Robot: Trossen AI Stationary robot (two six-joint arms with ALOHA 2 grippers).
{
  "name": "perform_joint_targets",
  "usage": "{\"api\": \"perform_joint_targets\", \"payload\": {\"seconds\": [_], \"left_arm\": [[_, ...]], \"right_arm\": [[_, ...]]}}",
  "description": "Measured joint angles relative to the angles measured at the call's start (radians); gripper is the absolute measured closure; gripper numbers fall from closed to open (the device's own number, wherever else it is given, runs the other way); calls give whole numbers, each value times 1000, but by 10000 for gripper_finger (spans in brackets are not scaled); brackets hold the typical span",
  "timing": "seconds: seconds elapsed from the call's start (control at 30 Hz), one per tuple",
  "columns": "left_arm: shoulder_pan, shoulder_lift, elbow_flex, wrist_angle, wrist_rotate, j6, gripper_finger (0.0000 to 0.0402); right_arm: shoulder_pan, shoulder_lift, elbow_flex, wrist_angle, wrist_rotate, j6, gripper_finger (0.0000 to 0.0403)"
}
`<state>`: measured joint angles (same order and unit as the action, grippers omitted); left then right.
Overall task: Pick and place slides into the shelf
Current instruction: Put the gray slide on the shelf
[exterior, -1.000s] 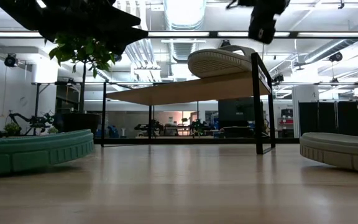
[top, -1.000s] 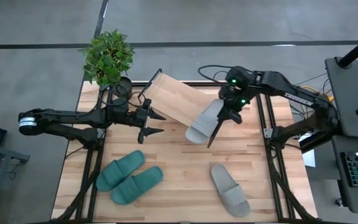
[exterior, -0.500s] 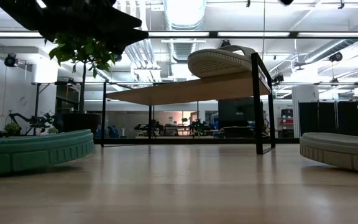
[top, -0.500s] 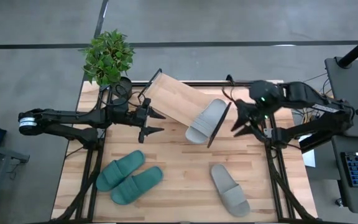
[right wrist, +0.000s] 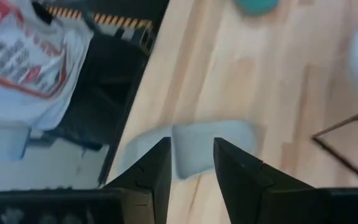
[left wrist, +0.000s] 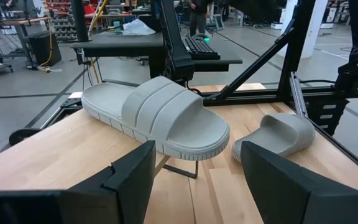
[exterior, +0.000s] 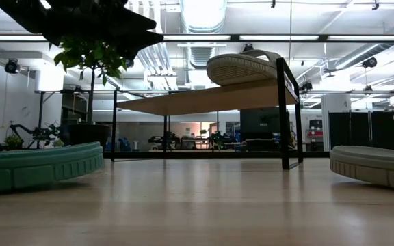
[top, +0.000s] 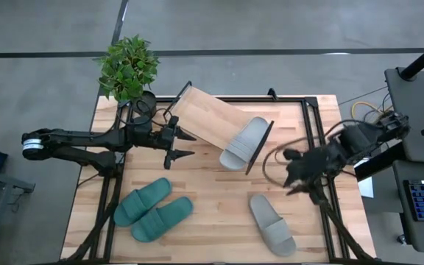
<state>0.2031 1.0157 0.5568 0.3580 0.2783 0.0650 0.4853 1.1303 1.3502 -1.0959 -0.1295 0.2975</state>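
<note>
A light grey slide (top: 243, 143) lies sole down at the right end of the slanted wooden shelf (top: 206, 118), one end reaching past the board's edge (left wrist: 197, 146). A second grey slide (top: 272, 224) lies on the table at the near right, and the teal pair (top: 153, 210) lies at the near left. My left gripper (top: 181, 144) hangs open and level by the shelf's left part, holding nothing. My right gripper (top: 291, 171) is open in the air right of the shelf, above the second grey slide (right wrist: 210, 152).
A potted plant (top: 129, 68) stands at the table's far left corner, behind the shelf. The shelf's black wire frame (exterior: 283, 116) stands on the table. Bare wood (top: 212, 191) lies between the teal pair and the near grey slide.
My right gripper has swung away from the grey slide on the shelf, toward the table's right edge and then its near edge, rolling as it went. That slide has stayed where it was on the shelf.
</note>
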Motion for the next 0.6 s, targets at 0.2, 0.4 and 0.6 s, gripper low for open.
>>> {"api": "perform_joint_targets", "payload": {"seconds": [0.2,0.4,0.6], "left_arm": [[0,0,0,0,0,-2,180],[0,0,0,0,0,-2,180],[0,0,0,0,0,-2,180]], "right_arm": [[86,80,-62,1,-1,22,301],[89,163,-137,19,-112,44,319],[88,195,-203,103,-137,43,336]]}}
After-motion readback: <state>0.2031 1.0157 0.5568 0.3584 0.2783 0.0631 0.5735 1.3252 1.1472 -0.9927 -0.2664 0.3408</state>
